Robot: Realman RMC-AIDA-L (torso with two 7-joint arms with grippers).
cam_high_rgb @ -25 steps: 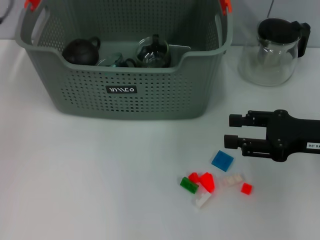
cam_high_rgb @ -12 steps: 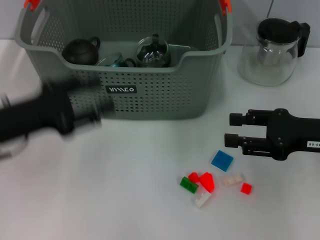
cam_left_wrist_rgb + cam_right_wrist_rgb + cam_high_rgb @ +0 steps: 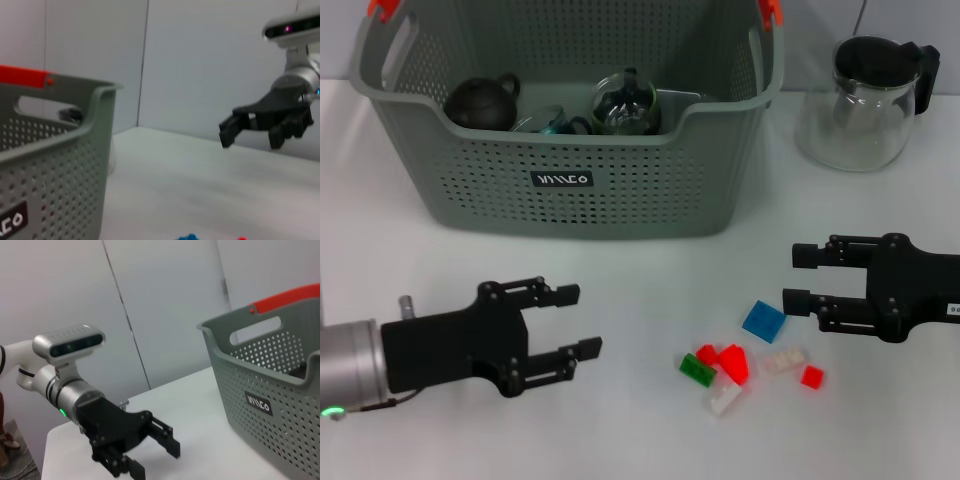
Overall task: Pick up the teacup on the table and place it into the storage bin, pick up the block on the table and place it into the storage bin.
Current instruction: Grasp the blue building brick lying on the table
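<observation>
Blocks (image 3: 745, 360) lie loose on the worktop (image 3: 620, 430) before the bin (image 3: 570, 130), between both grippers. Left gripper (image 3: 570, 325) and right gripper (image 3: 798, 277) are spread, empty. You should find blocks light, rigid, slick: pinch one across its flat sides.

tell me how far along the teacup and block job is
Teaware already sits in the storage bin, a dark teapot and glass pieces, and no teacup is visible on the table, so that part looks done. Nothing is in hand: the left gripper and right gripper are both open and empty. Left to do: the blocks between them.
</observation>
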